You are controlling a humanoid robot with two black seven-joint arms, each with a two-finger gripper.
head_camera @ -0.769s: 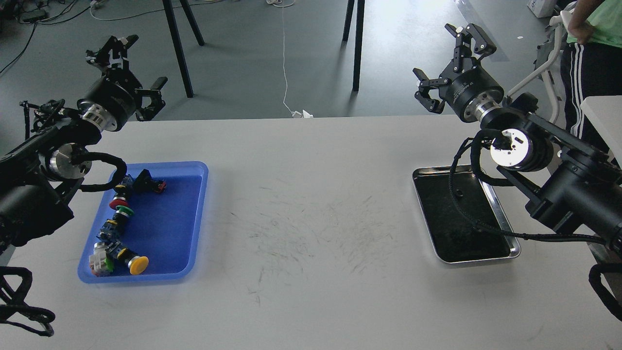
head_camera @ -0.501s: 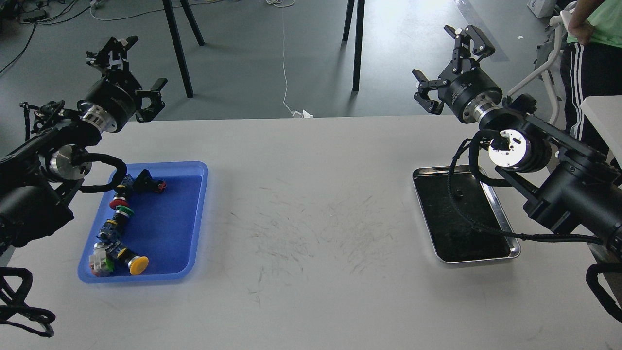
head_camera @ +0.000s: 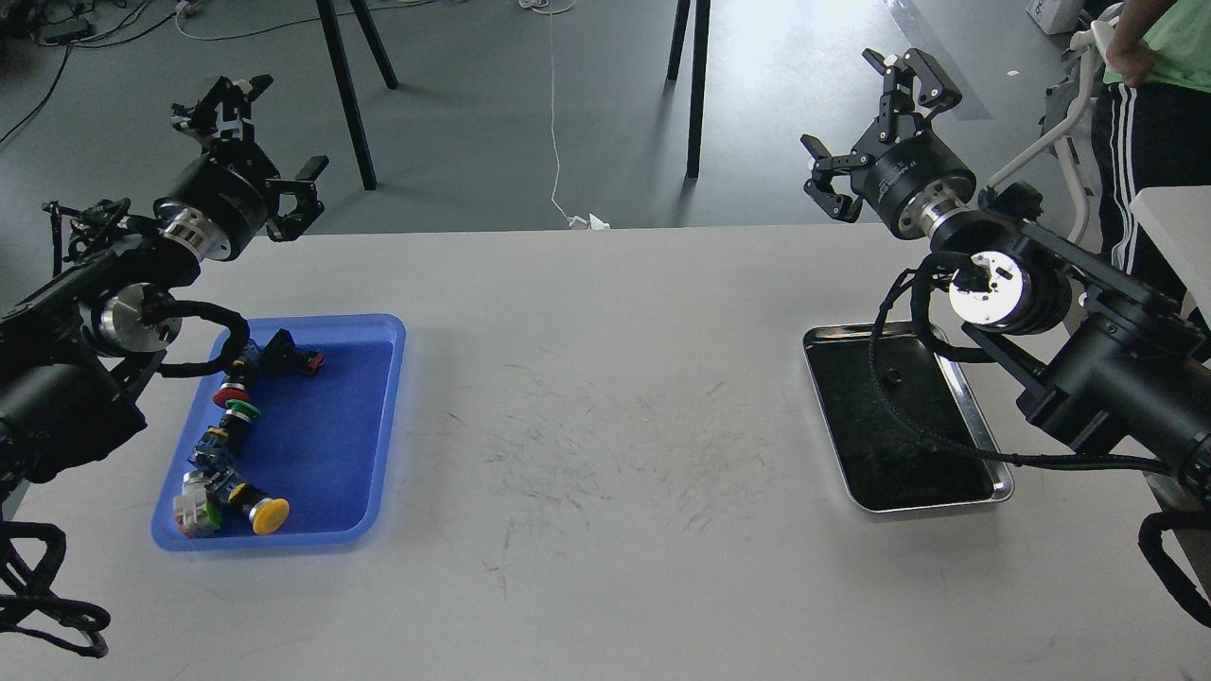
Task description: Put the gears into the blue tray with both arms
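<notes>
The blue tray (head_camera: 378,416) lies at the table's left and holds several colourful push-button switches (head_camera: 232,407). One tiny black gear (head_camera: 889,377) shows against the dark inside of the steel tray (head_camera: 1001,478) at the right. Other gears there cannot be told from the dark floor. My left gripper (head_camera: 262,142) hangs open and empty above the table's far left edge, behind the blue tray. Over the far right edge my right gripper (head_camera: 866,123) is also open and empty, behind the steel tray.
A black cable (head_camera: 908,416) from my right arm loops over the steel tray. Black stand legs (head_camera: 345,85) rise from the floor behind the table. A person (head_camera: 1149,123) stands at the far right beside a white table corner.
</notes>
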